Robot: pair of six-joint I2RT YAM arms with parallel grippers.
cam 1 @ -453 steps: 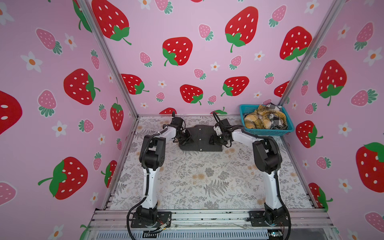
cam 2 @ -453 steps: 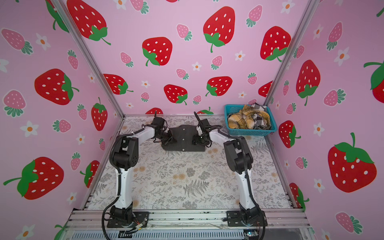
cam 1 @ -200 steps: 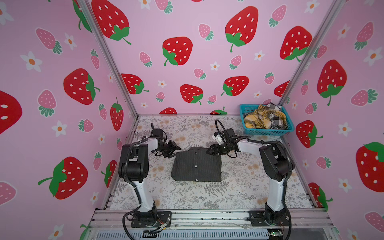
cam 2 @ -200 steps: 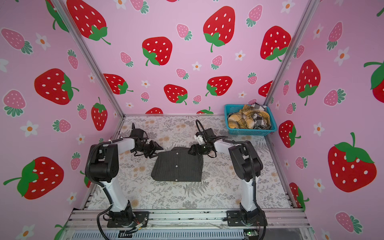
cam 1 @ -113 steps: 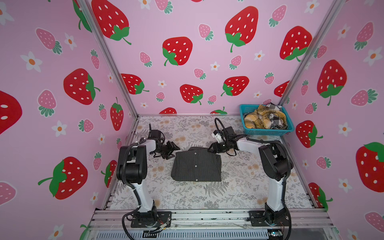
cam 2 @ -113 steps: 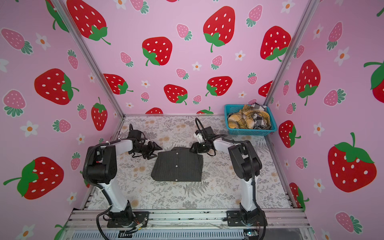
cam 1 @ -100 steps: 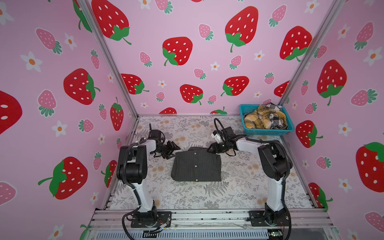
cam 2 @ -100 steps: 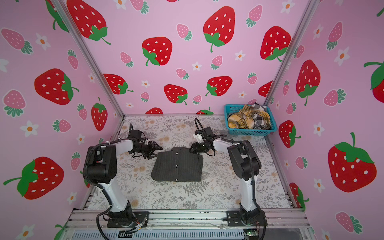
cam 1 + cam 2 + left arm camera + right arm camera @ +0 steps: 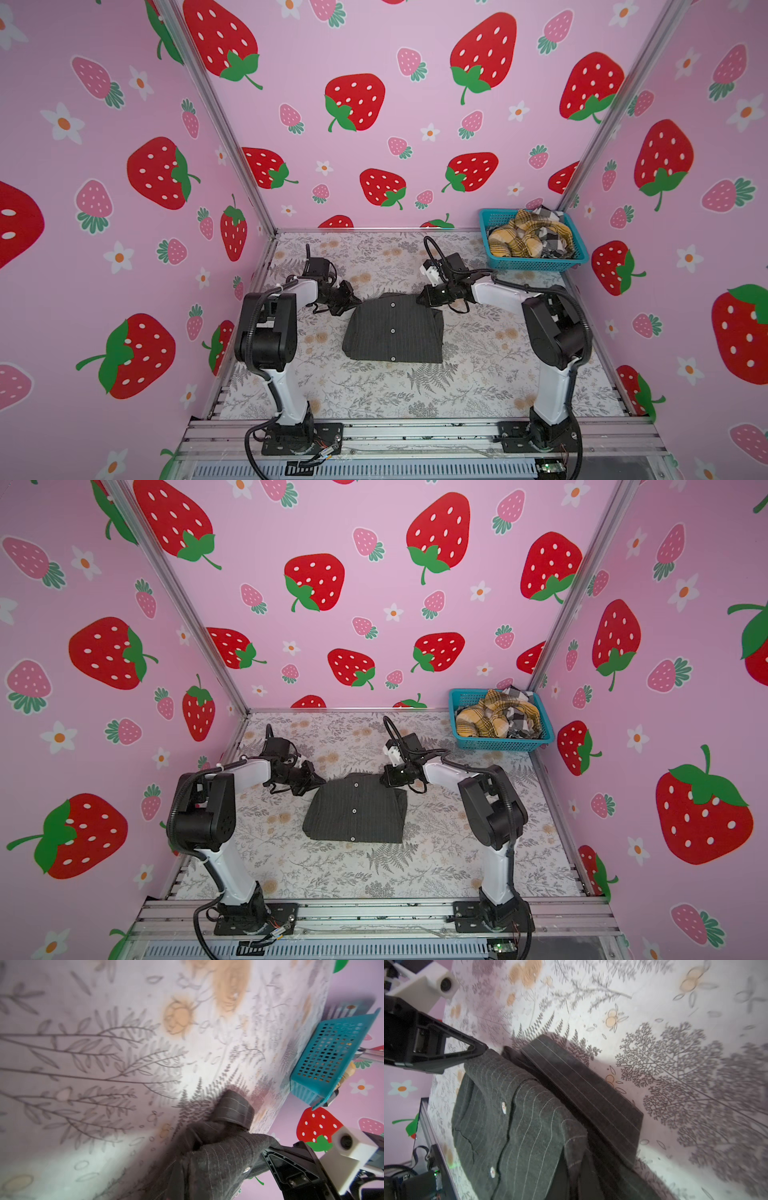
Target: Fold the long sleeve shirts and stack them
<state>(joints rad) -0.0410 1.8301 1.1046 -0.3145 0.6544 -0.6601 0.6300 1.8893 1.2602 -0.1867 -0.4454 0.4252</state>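
A charcoal pinstripe long sleeve shirt lies folded into a rectangle mid-table, buttons up. At its far left corner my left gripper is shut on the cloth; the left wrist view shows the striped cloth bunched at the jaws. My right gripper is shut on the far right corner, where the right wrist view has the shirt running in between the jaws. A collar or cuff flap sticks out past the far edge.
A teal mesh basket stands in the back right corner, holding a crumpled mustard plaid shirt and a black-and-white check one. Pink strawberry walls enclose three sides. An aluminium rail with both arm bases runs along the front.
Both grippers have closed on the far corners of the folded shirt. The shirt itself lies where it lay a second ago.
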